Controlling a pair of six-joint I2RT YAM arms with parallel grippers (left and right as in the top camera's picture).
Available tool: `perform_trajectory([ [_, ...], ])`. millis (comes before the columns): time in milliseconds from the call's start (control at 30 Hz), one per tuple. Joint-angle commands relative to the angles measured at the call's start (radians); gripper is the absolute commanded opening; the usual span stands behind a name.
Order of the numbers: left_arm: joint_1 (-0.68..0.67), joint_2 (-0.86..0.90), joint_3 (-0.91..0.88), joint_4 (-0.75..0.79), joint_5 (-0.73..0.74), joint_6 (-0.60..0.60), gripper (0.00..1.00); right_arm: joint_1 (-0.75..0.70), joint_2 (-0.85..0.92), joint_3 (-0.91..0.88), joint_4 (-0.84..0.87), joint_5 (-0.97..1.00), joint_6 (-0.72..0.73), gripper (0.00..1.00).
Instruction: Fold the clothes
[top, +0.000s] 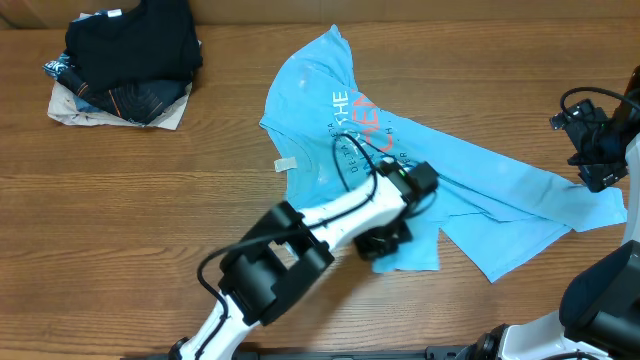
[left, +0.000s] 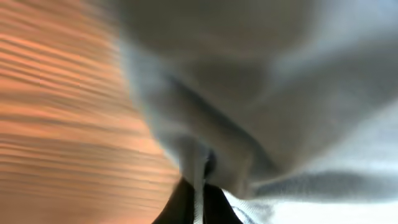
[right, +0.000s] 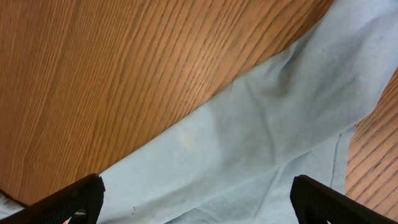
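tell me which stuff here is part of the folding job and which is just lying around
Job: light blue T-shirt, crumpled on the table; left gripper, shut on its cloth; right gripper, open over its other end.
Lying about: pile of dark folded garments, far left corner.

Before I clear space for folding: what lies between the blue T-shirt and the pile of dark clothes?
Nothing but bare wooden table lies between the T-shirt and the dark pile; the overhead view shows it.
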Motion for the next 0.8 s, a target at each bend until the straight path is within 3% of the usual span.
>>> perform_trajectory([
  [0,0.085,0.037,0.002,-0.074,-0.149,0.023,0.04,0.002,-0.012,-0.017,-0.003,-0.034,0.003,1.0],
  [300,0.281,0.037,0.002,-0.291,-0.293,0.032,0.04,0.032,-0.012,-0.019,-0.046,-0.144,0.001,1.0],
  [767,0.472,-0.023,0.002,-0.357,-0.392,0.045,0.04,0.285,-0.012,-0.02,-0.162,-0.143,-0.072,1.0],
])
